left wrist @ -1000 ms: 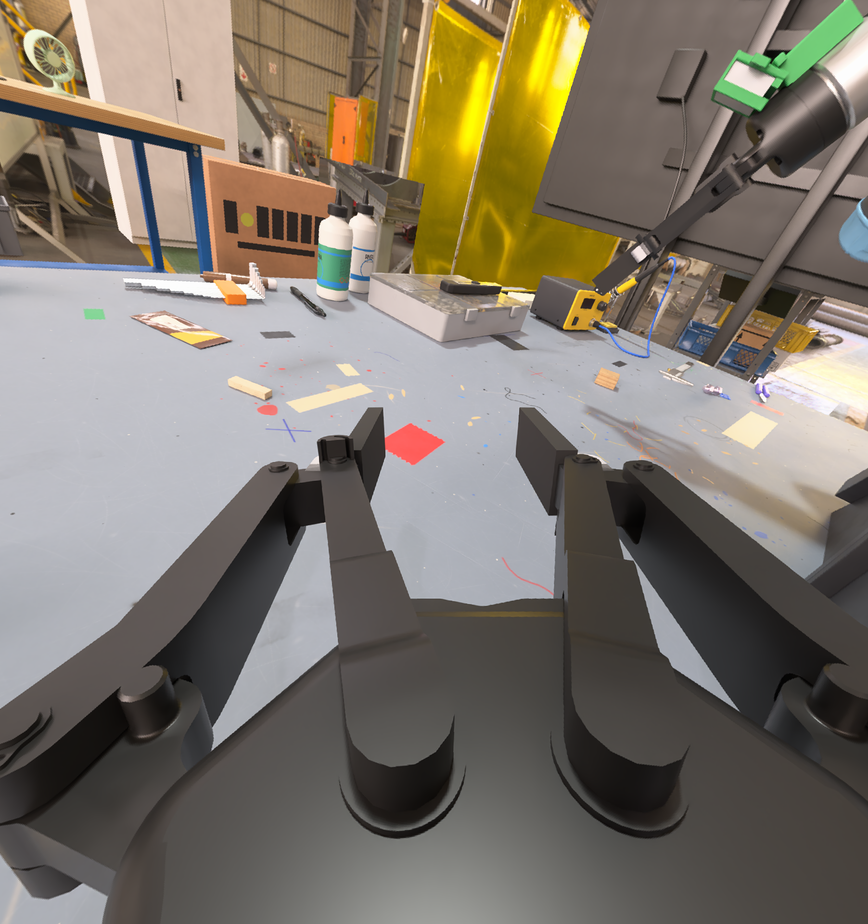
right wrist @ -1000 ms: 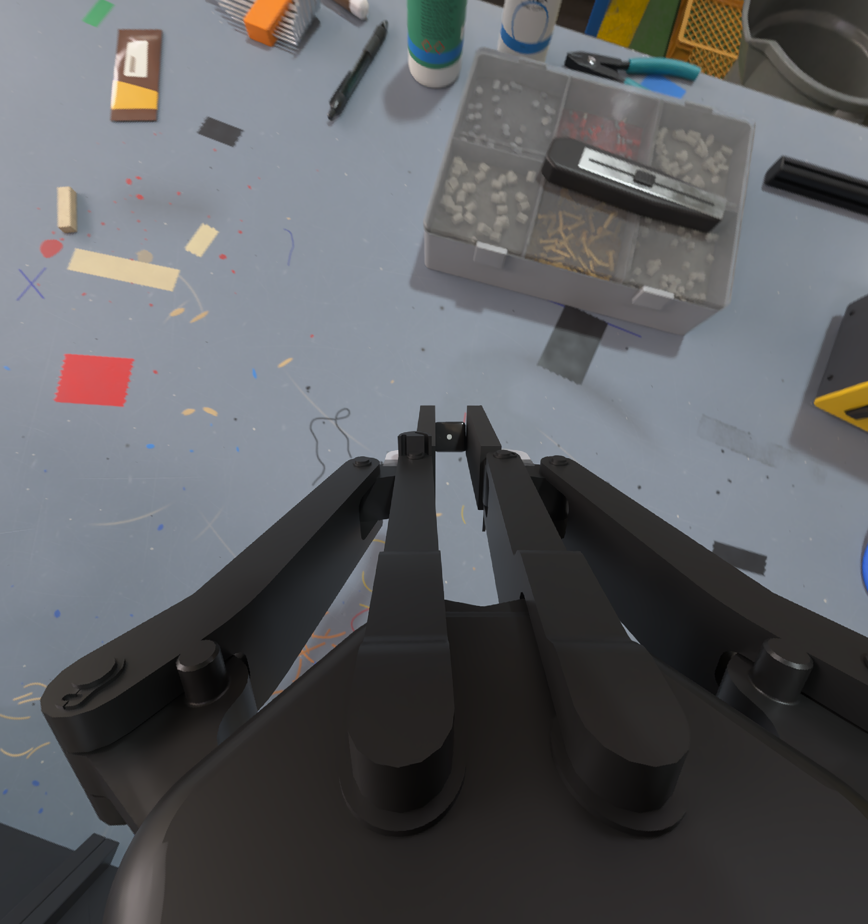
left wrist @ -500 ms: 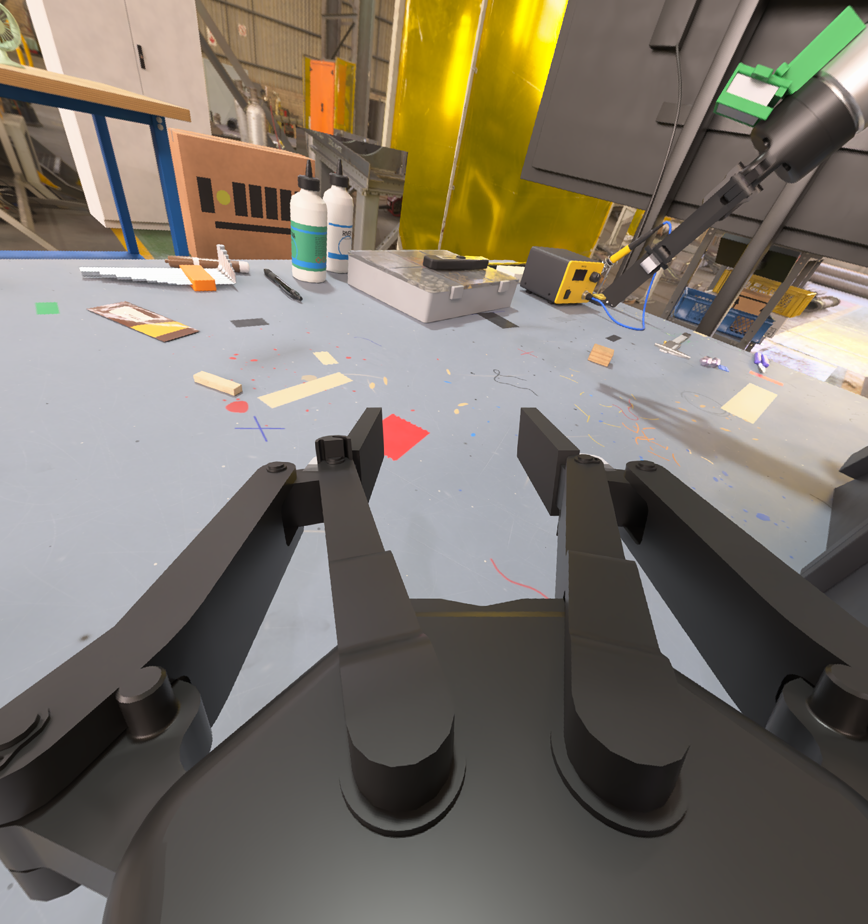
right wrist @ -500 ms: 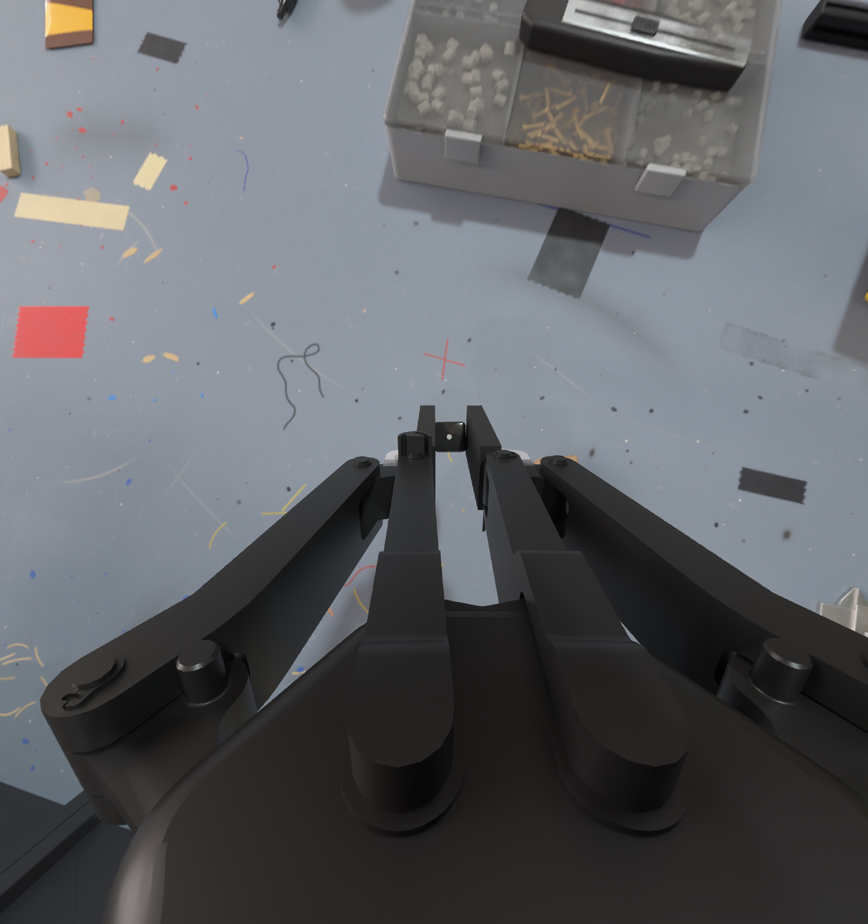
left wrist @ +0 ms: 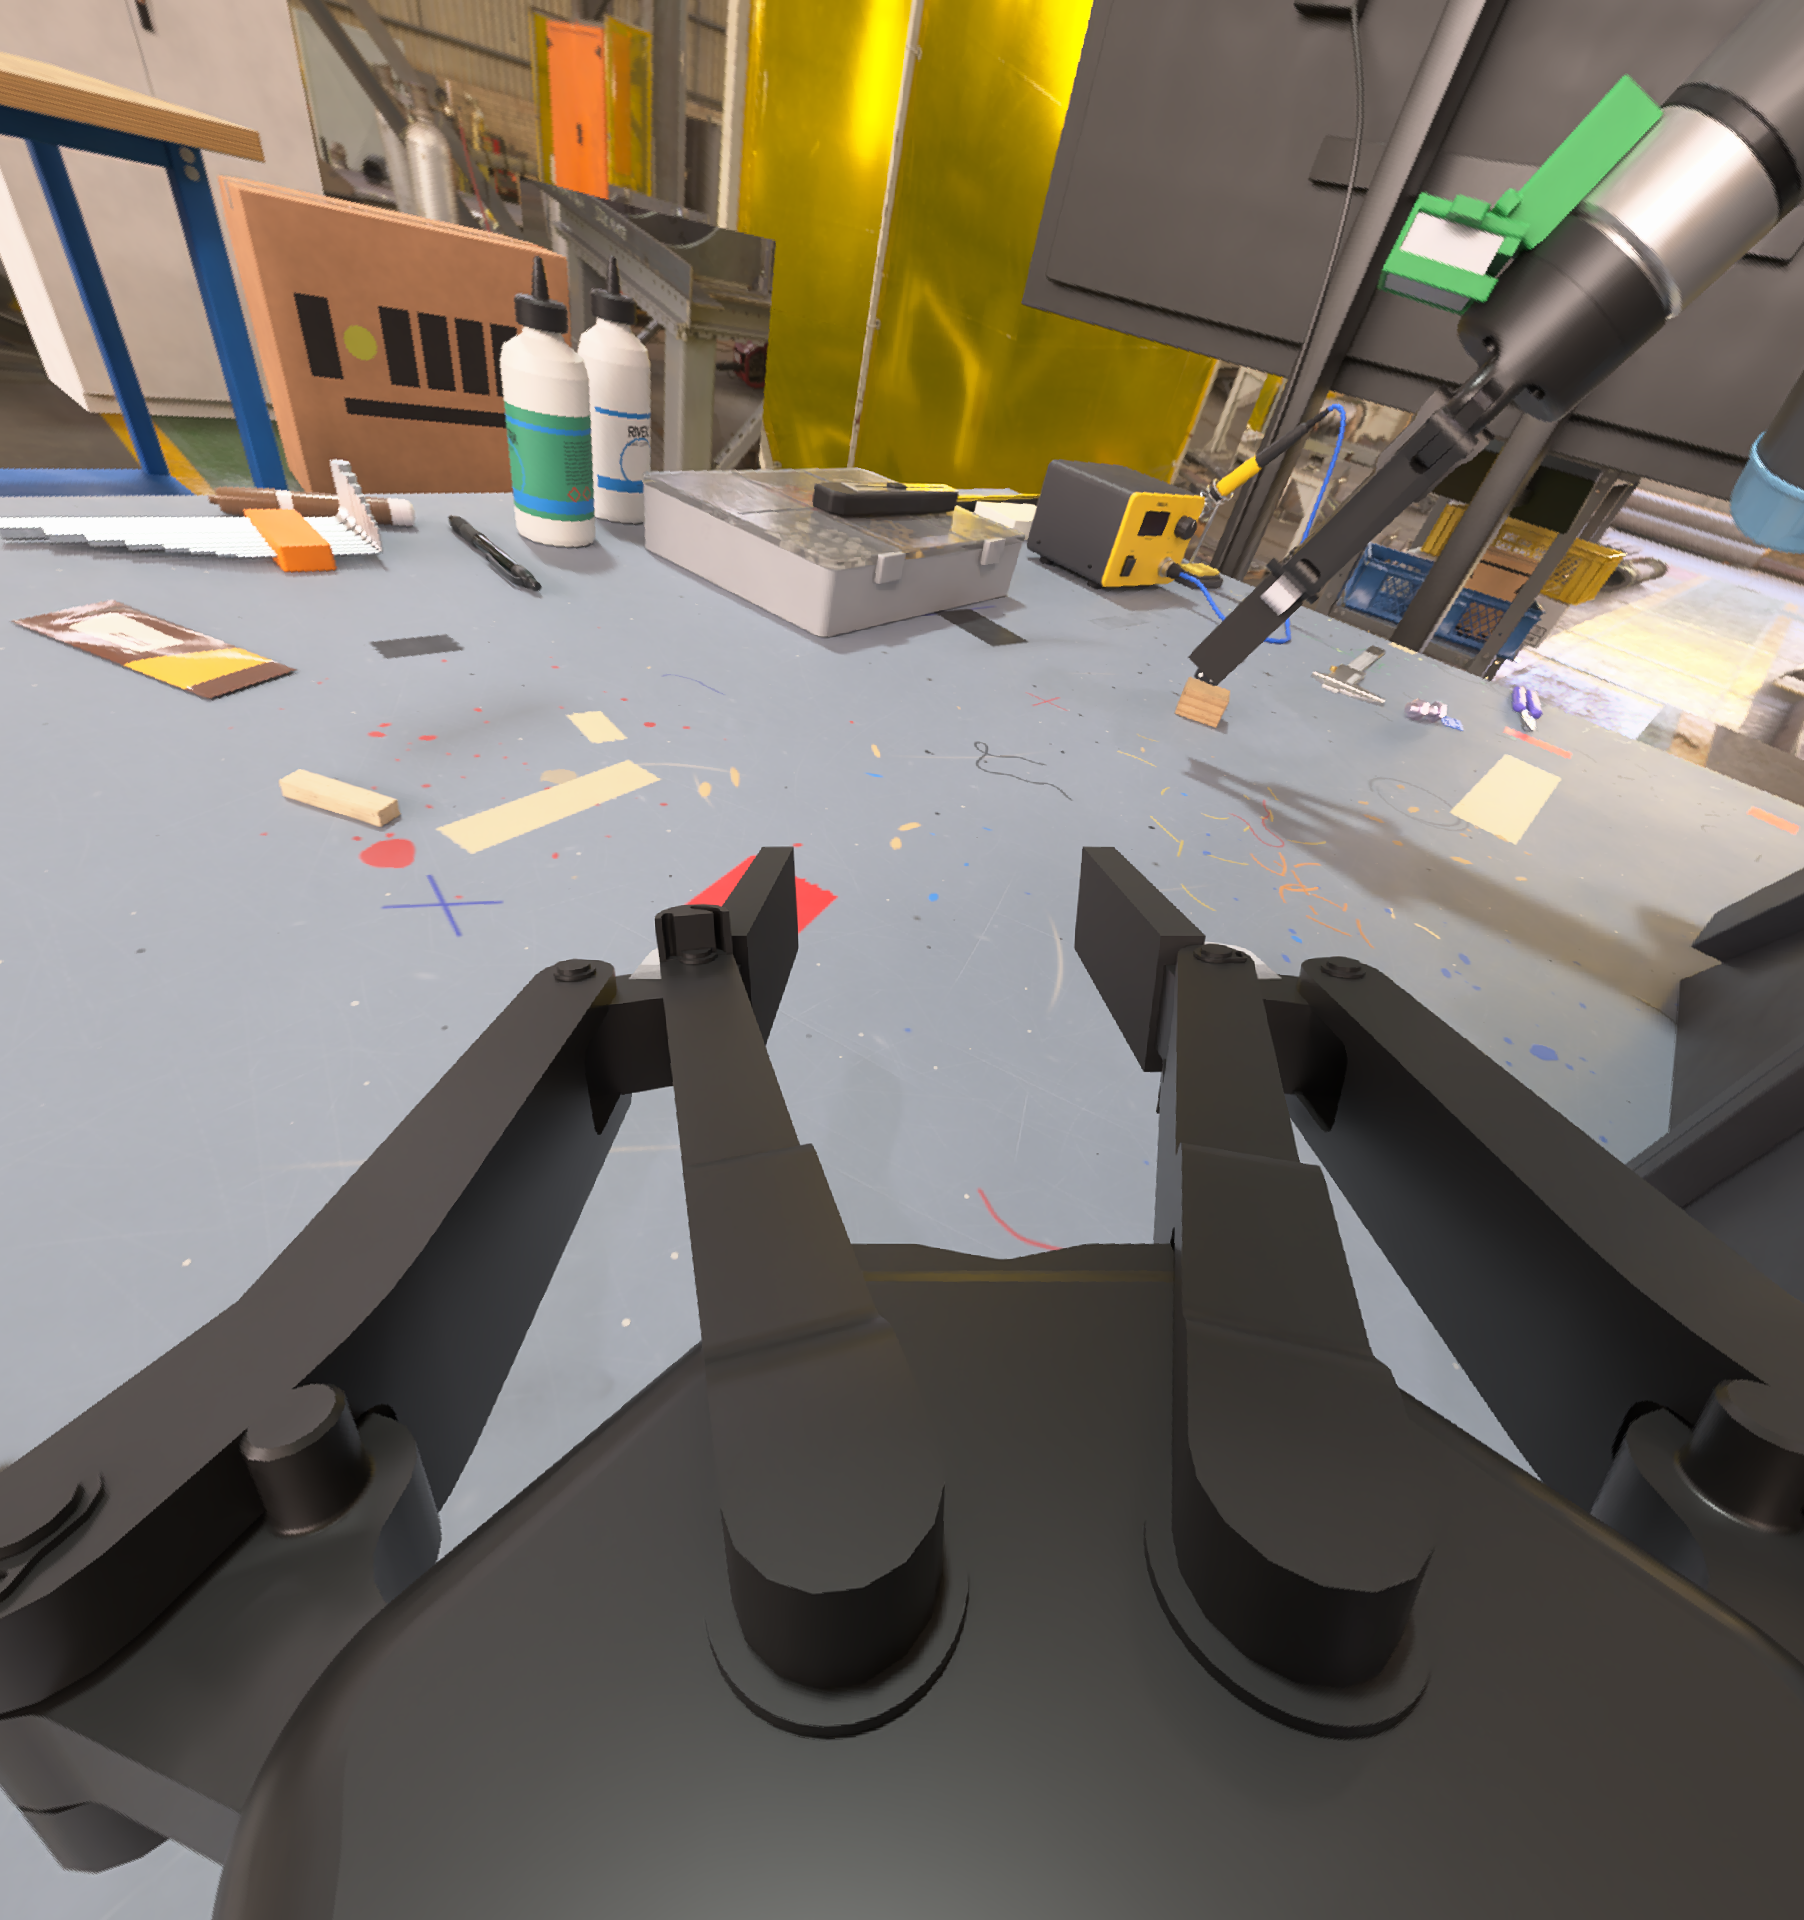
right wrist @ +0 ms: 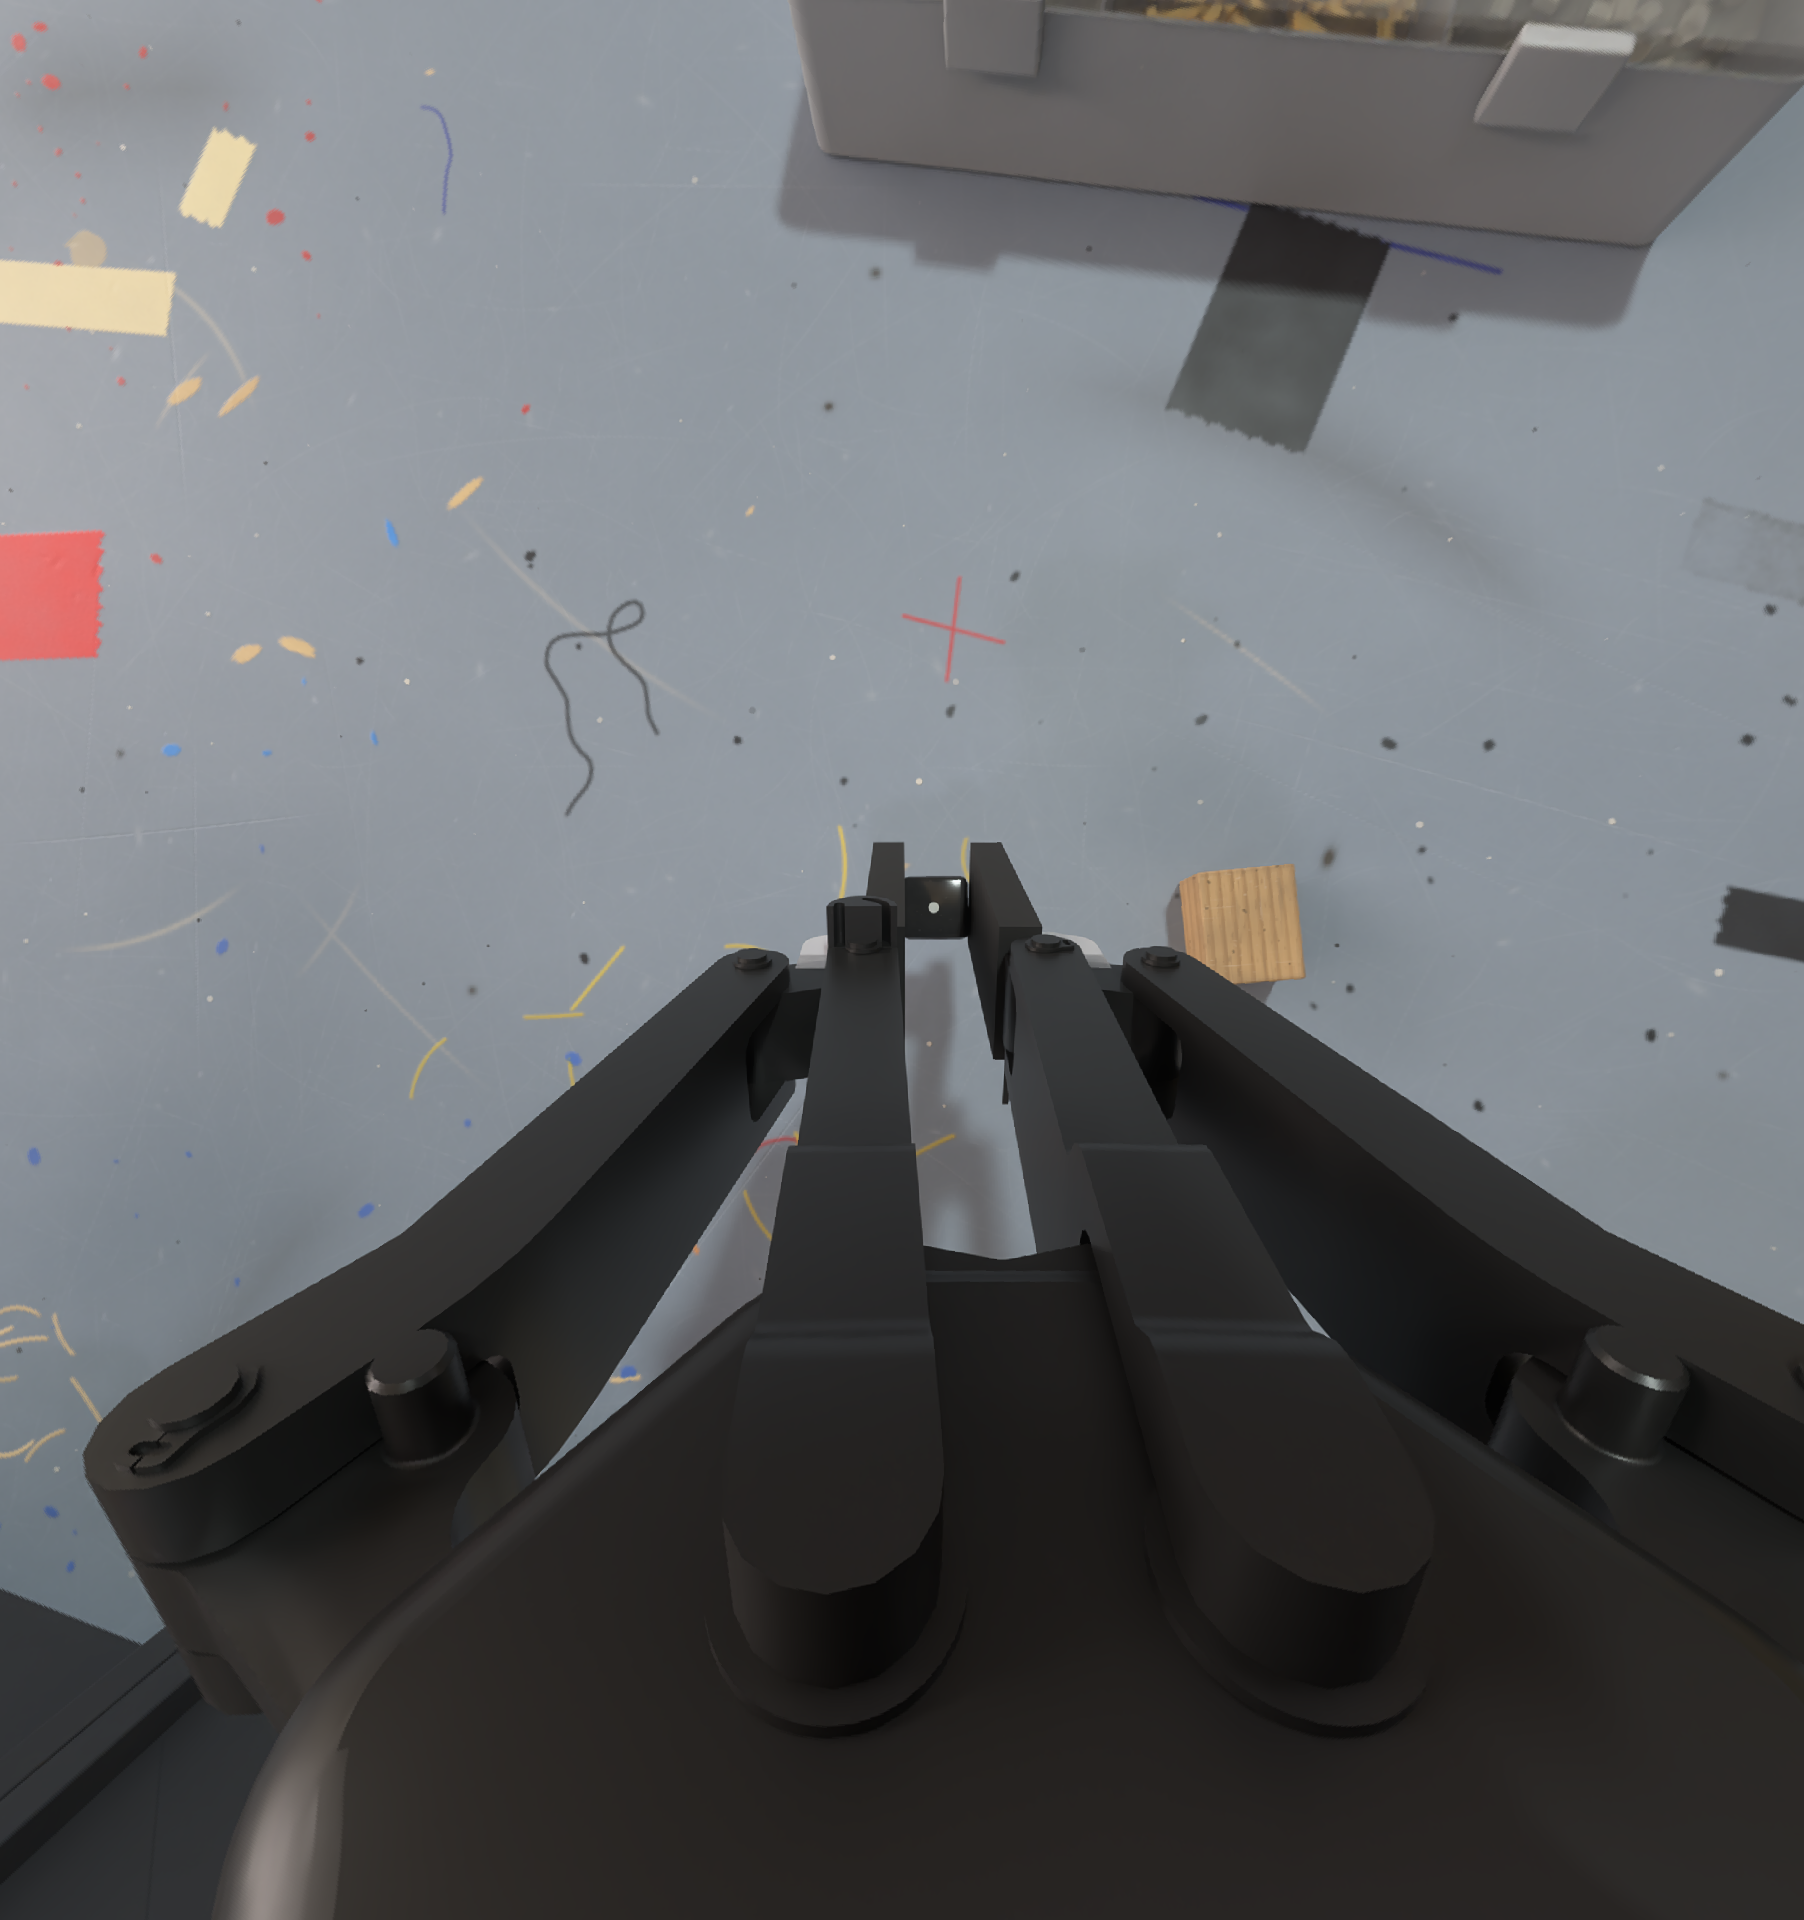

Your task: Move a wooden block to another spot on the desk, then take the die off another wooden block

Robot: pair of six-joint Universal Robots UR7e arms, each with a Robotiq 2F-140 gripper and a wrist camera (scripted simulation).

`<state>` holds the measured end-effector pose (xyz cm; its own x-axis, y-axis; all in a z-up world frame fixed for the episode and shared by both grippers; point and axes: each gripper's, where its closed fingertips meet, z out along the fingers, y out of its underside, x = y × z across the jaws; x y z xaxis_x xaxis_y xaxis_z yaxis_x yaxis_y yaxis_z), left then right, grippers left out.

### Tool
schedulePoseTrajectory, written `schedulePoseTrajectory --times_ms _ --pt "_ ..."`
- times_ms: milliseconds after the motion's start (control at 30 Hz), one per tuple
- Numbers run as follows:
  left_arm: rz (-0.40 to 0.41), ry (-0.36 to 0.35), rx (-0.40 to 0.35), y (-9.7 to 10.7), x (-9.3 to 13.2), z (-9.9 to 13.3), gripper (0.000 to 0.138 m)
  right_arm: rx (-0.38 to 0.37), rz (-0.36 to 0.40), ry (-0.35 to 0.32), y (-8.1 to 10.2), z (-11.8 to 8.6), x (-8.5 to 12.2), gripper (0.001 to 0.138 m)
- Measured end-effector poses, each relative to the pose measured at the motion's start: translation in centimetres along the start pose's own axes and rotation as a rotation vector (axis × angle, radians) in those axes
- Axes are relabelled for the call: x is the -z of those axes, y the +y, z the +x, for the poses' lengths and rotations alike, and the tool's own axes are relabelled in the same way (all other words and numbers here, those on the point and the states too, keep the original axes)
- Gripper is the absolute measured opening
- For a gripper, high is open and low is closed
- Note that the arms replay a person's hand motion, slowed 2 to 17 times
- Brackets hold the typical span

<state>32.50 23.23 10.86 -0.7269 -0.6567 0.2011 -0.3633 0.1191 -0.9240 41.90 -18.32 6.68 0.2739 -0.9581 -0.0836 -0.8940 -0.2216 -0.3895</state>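
Observation:
My right gripper is shut on a small black die with a white pip and holds it low over the grey desk. A small wooden block lies on the desk just right of its fingertips. In the left wrist view the right gripper hangs just above that block at the far right. A pale long wooden block lies at the left. My left gripper is open and empty above the desk, near a red tape square.
A grey parts box stands at the back, also in the right wrist view. Two glue bottles, a pen, a saw, a yellow soldering station and tape strips lie around the desk.
My right gripper, still holding the die, has come down and drawn back toward the small wooden block, which has come into its view. My left gripper stays open; its view has shifted slightly.

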Motion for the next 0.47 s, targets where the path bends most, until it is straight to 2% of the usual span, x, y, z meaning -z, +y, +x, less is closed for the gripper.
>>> schedulePoseTrajectory --times_ms 467 --pt "-0.026 0.053 -0.049 -0.8 -2.3 1.8 0.072 -0.023 -0.051 0.021 0.8 0.1 -2.2 0.017"
